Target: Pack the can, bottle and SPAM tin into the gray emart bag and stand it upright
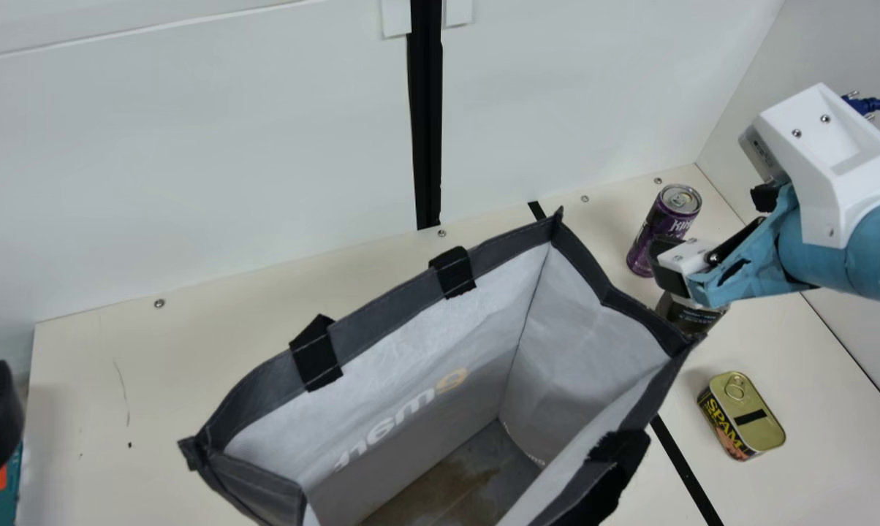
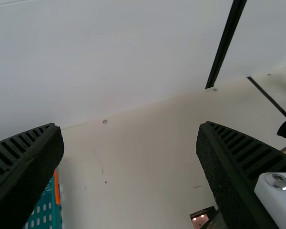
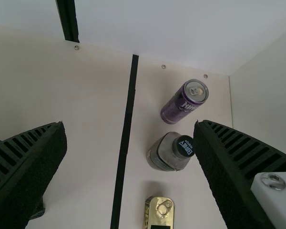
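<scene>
Evidently the packing is at its outset, for the can, the bottle and the SPAM tin all lie outside the bag. At the main view's left edge is part of the left gripper (image 2: 131,136); its own wrist view shows the fingers wide apart with nothing held, and a teal perforated item (image 2: 44,210) with an orange edge beside them.

Next along stands the gray emart bag (image 1: 381,313), upright and open-mouthed, its floor visible. The shop's name shows in pale, reversed letters on the inner face of its far wall, between two black straps.

To the right of the bag, beyond a black strip (image 3: 130,90) on the table, the purple can (image 1: 663,223) is upright, pale lettering down its side. The bottle (image 3: 168,155) is near it, with white characters on its black cap. The right gripper (image 3: 129,126) is above this area, fingers well spread and holding nothing. The SPAM tin (image 1: 758,416) rests lid up, the name in yellow on a dark label.

The next move, I judge, calls for the right gripper to line up over one item, most likely the bottle or can, close on it and lift it clear of the bag's rim.
</scene>
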Robot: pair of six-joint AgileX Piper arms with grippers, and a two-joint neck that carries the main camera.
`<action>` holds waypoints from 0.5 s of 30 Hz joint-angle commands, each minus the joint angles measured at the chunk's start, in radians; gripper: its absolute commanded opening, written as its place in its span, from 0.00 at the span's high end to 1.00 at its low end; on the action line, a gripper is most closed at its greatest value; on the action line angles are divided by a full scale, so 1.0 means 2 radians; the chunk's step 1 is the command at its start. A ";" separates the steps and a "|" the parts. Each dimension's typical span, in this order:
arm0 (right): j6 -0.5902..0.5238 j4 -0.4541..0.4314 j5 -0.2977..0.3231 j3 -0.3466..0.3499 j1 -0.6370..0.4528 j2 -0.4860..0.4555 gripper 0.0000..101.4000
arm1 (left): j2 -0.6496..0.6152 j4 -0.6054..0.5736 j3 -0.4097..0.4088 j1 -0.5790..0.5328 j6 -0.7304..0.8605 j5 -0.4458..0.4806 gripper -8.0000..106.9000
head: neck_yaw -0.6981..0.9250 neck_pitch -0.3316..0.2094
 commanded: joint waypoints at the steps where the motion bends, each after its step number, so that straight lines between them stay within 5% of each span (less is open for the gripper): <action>1: 0.000 0.000 0.000 0.000 0.000 0.000 0.06 | 0.004 -0.016 -0.010 0.001 0.009 0.003 0.15 | 0.000 -0.011; 15: 0.000 0.000 0.000 0.000 0.000 0.000 0.06 | 0.032 -0.095 -0.045 -0.013 0.075 0.014 0.15 | 0.000 -0.011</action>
